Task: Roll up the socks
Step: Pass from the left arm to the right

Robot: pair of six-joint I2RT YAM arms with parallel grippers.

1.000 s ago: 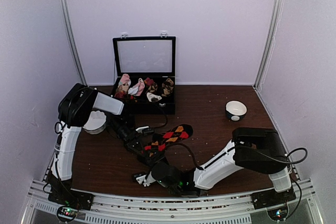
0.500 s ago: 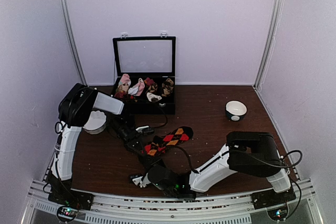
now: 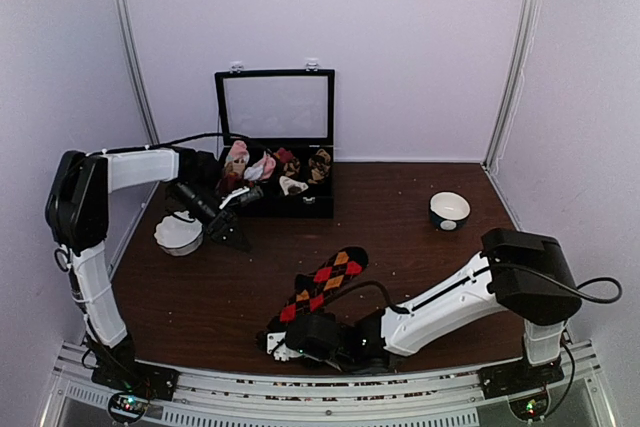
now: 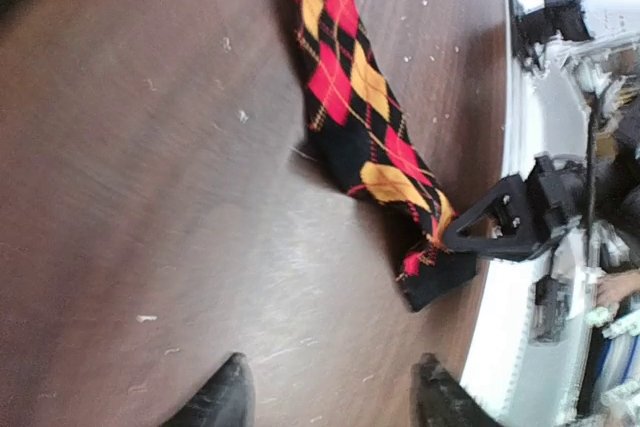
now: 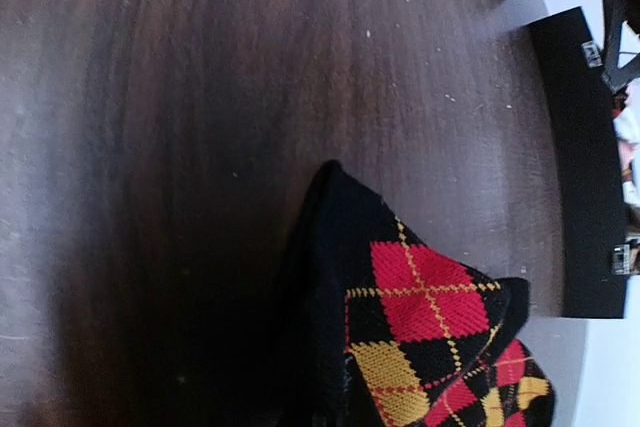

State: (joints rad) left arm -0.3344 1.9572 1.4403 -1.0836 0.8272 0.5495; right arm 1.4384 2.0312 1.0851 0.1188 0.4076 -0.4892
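One of the socks [image 3: 327,279], black argyle with red and orange diamonds, lies stretched diagonally on the brown table. In the left wrist view the sock [image 4: 362,122] runs from the top centre toward the right edge. My right gripper [image 3: 289,325] is low at the table's front and shut on the sock's near end; it shows as a black frame [image 4: 500,223] there. In the right wrist view, the bunched sock [image 5: 425,312] fills the lower frame and hides the fingers. My left gripper [image 3: 232,230] is at the back left, open and empty [image 4: 330,399], well away from the sock.
A black box [image 3: 275,199] with its lid raised stands at the back, holding several sock bundles [image 3: 262,167]. A white bowl [image 3: 178,235] sits just left of my left gripper. A dark bowl [image 3: 449,210] with a white inside is at the right.
The left gripper let go of the sock, opened and swung back-left toward the box. The right gripper shut on the sock's near end, and the sock now lies straighter.
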